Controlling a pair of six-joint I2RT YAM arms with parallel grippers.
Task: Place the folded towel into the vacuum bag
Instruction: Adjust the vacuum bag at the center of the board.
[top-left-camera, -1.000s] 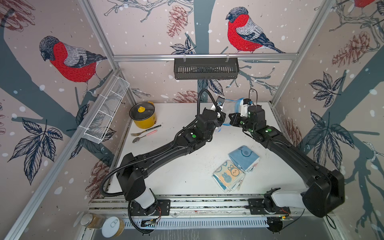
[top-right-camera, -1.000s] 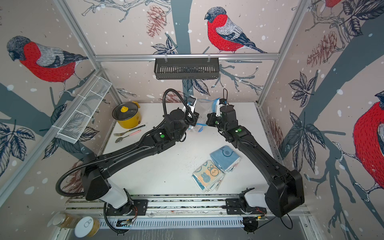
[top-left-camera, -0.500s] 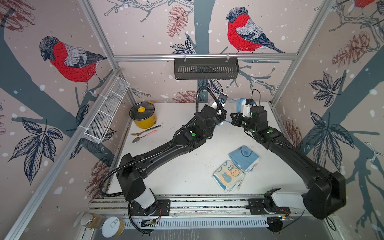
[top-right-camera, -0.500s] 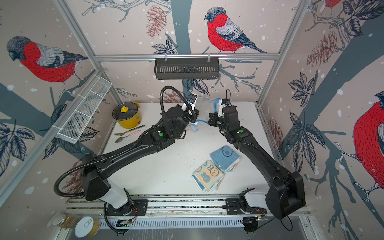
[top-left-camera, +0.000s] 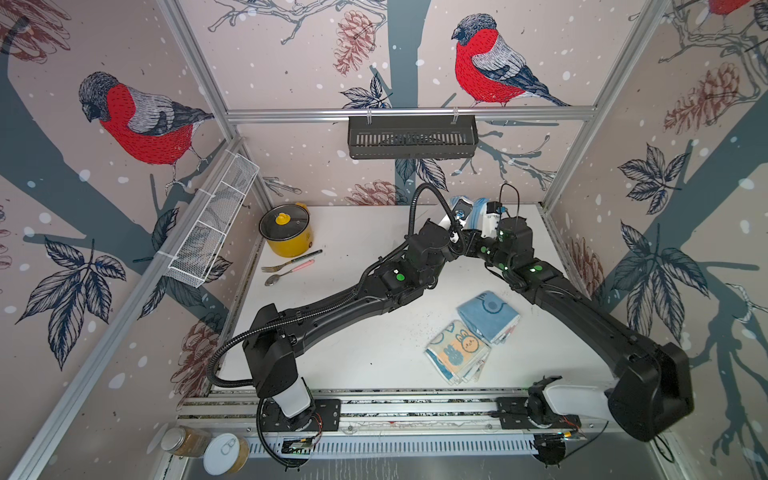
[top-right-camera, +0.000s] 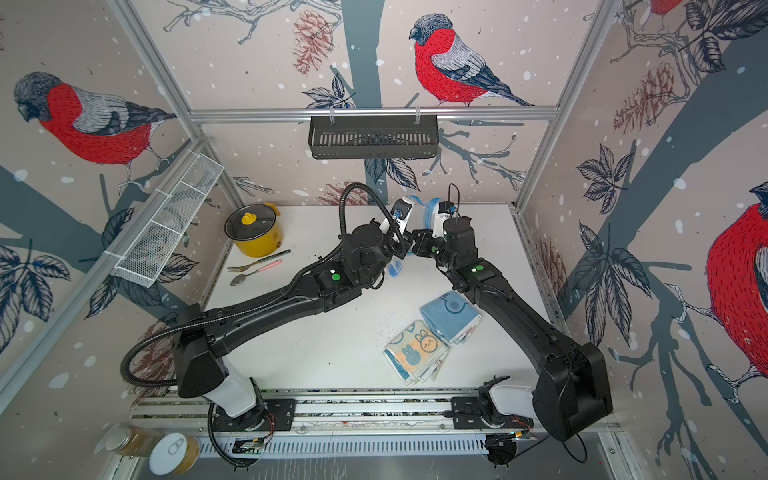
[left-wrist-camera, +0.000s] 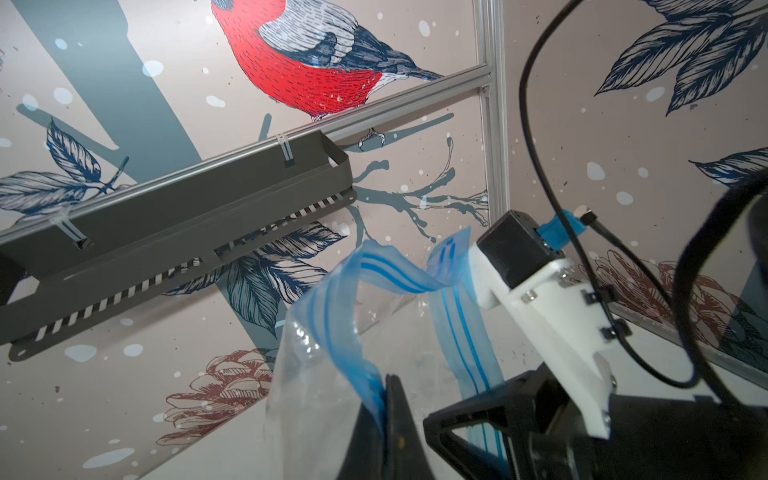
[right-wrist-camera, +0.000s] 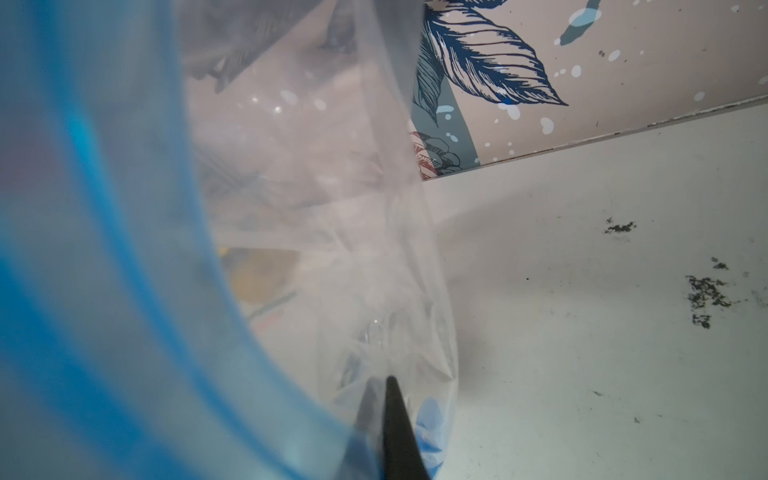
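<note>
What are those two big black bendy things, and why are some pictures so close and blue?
They are two robot arms. Two pictures look down from above; two come from little cameras on the arms' wrists, so everything looks close. Each arm ends in a pincher. The left gripper and the right gripper are both pinched shut on the vacuum bag, clear with a blue strip, held up near the back wall. On the white table lie a blue folded towel, a bunny folded towel, a yellow pot, a fork and a spoon.
</note>
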